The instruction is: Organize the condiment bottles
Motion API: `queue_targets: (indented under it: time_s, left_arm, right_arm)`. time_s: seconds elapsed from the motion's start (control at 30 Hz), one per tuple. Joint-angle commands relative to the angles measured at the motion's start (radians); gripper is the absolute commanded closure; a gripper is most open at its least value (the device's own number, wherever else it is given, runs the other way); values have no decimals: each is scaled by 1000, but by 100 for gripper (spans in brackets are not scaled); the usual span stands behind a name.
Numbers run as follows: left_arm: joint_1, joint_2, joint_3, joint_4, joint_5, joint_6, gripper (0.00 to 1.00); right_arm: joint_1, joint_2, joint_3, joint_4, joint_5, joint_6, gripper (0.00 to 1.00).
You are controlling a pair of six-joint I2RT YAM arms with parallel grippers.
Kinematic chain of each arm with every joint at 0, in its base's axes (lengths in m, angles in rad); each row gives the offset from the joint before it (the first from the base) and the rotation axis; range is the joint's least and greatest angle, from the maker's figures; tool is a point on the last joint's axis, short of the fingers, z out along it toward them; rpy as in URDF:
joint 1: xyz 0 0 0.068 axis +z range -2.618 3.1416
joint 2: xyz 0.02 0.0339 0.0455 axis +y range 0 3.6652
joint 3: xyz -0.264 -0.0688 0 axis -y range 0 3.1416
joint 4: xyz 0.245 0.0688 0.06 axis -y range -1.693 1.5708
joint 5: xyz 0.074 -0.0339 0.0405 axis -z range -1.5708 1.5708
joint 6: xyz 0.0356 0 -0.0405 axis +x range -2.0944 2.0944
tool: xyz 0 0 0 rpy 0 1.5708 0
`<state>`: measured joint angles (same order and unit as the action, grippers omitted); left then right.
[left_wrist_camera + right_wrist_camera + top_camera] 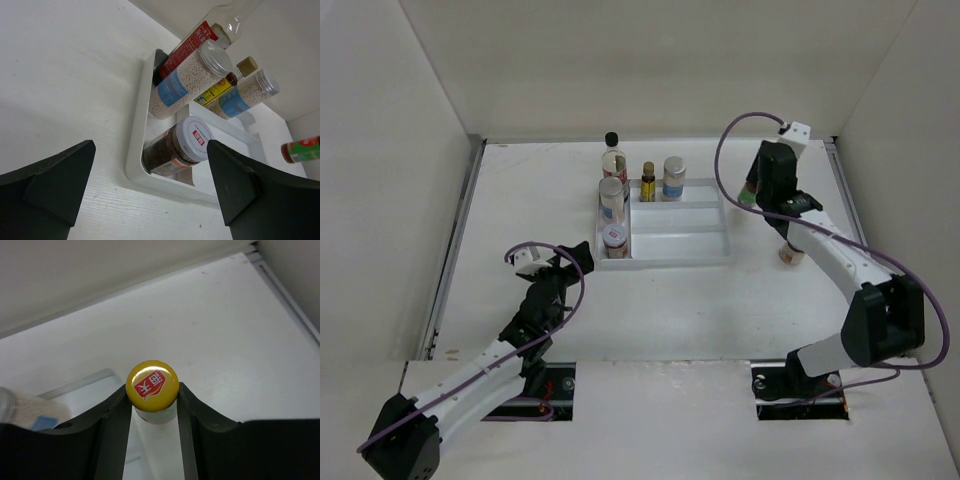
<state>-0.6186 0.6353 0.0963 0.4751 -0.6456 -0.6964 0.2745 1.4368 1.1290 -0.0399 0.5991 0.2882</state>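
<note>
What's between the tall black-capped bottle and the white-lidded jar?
A silver-lidded jar of white granules, standing upright. The top view shows it.

You have a flat white tray lying on the pale worktop, toward 12 o'clock from its middle. Dividers split the tray into a narrow lane along its 9 o'clock side and wider bays toward 3 o'clock. From the left wrist view its rounded corner rim sits flush on the worktop. Plain white walls close you in at 9, 12 and 3 o'clock. A grey metal rail runs along the worktop's 9 o'clock edge.
</note>
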Motion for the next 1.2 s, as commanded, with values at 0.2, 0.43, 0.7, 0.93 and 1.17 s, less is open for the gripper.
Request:
queue_targets:
  time_s: [0.2,0.43,0.7,0.93,1.17]
  left_arm:
    - [13,-75,-12,16,-12,-5,4]
    - [26,-89,-10,-3,-5,-6,4]
    - [26,-80,-9,2,0,-6,4]
    - [24,-86,-9,-1,-2,-6,4]
    - [18,-83,-9,0,-2,-6,4]
  right_arm:
    - [119,183,291,166,-93,63,71]
    - [157,316,396,152,-88,48,70]
    - [205,408,403,153,-33,0,69]
    - [240,399,393,158,18,-24,41]
    - [240,220,309,123,63,-15,17]
